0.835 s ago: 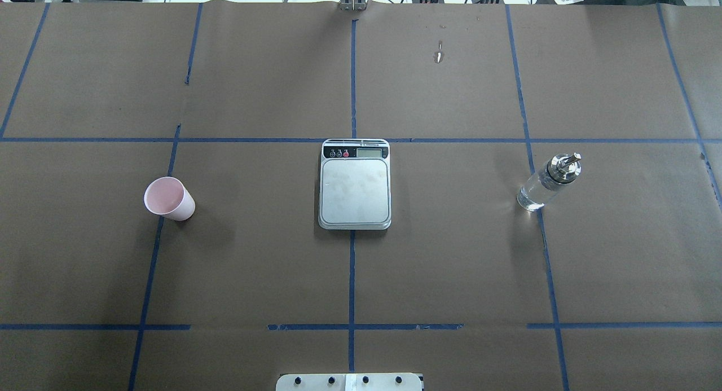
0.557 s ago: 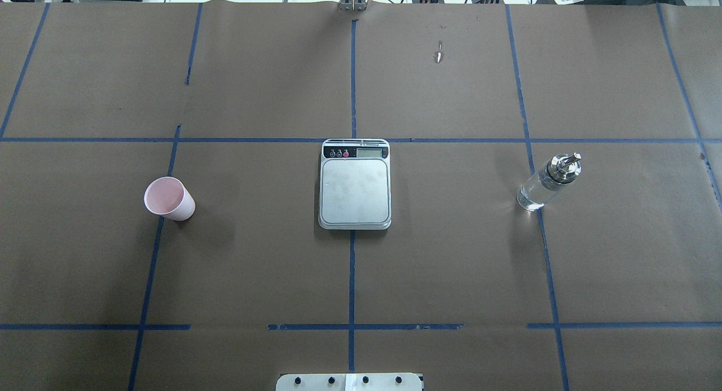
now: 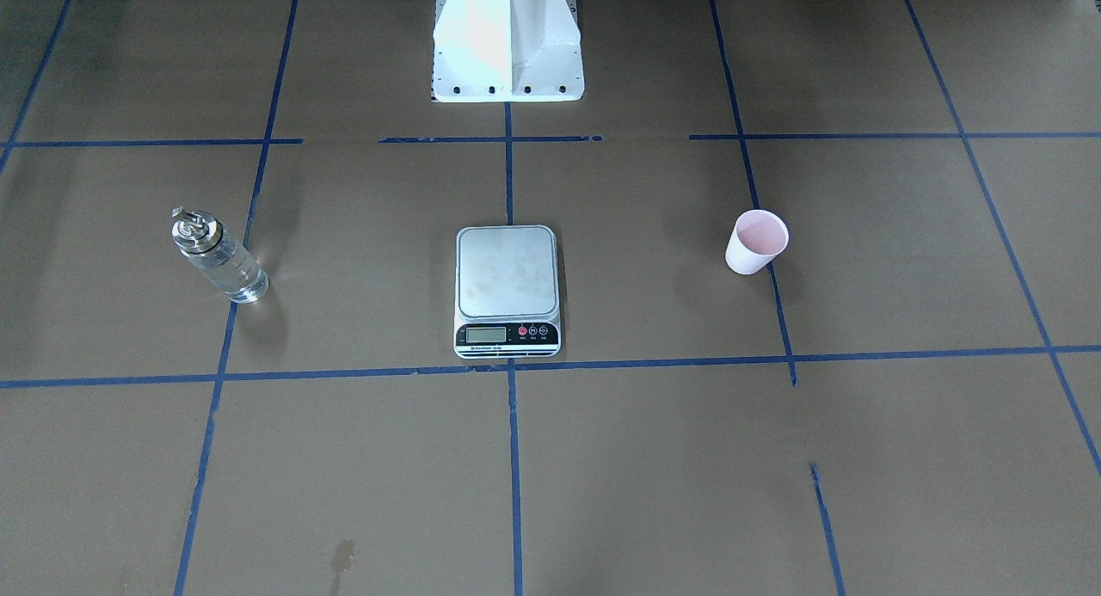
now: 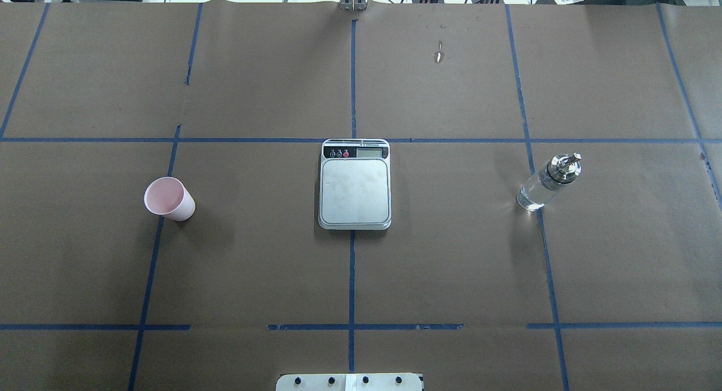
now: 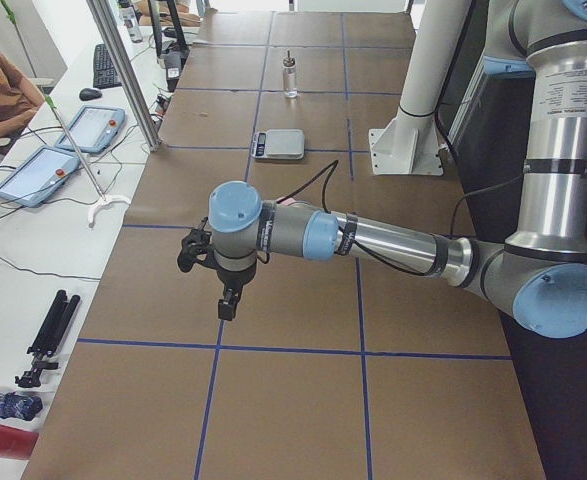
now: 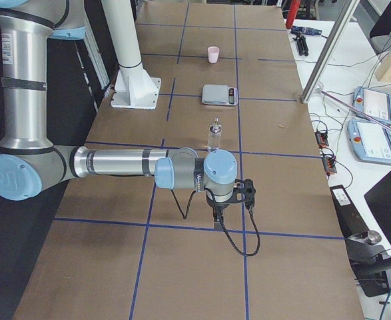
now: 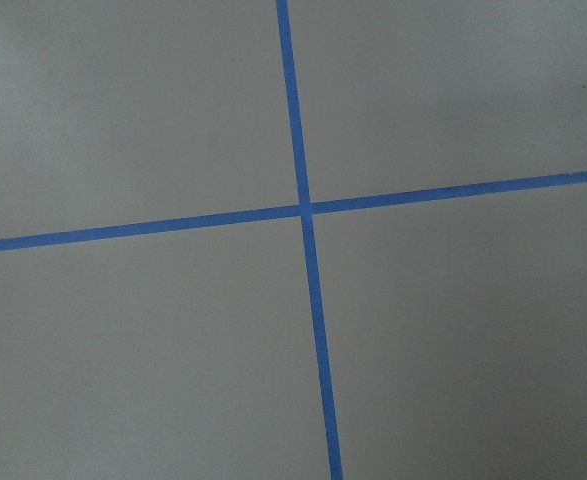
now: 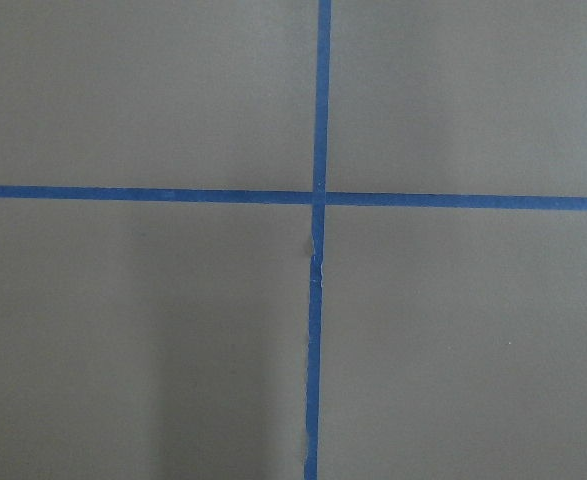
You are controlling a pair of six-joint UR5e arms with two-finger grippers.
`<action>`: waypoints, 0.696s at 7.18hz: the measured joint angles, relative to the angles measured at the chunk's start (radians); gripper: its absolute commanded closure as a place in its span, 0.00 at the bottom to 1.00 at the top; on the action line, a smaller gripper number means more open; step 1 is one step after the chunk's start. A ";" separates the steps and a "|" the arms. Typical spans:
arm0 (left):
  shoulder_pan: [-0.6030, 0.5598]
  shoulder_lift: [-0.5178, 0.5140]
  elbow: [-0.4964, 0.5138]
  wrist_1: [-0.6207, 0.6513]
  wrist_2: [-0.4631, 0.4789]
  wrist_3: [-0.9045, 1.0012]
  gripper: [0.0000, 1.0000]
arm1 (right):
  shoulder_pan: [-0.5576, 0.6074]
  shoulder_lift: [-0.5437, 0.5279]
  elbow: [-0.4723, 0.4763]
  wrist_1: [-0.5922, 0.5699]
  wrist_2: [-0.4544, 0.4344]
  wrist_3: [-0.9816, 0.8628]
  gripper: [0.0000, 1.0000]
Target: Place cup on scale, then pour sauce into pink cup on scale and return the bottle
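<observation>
The pale pink cup [image 4: 168, 198] stands upright on the table's left half, on the right in the front view [image 3: 756, 242]. The scale [image 4: 355, 192] lies at the centre with a bare platform [image 3: 507, 282]. The clear glass bottle [image 4: 547, 182] with its metal spout stands on the right half [image 3: 219, 258], holding clear liquid. My left gripper [image 5: 228, 300] hangs over the table far out past the cup. My right gripper [image 6: 216, 213] hangs far out past the bottle [image 6: 214, 135]. Both show only in the side views, so I cannot tell whether they are open or shut. The wrist views show only brown paper and blue tape.
The white robot base [image 3: 507, 41] stands behind the scale. Blue tape lines grid the brown paper. Tablets [image 5: 88, 128] and a slanted metal post [image 5: 123, 70] stand on the operators' side. A small stain [image 3: 342, 555] marks the paper.
</observation>
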 measured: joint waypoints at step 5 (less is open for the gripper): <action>0.186 -0.026 -0.226 0.003 -0.006 -0.083 0.00 | -0.001 0.000 0.012 0.000 0.006 0.002 0.00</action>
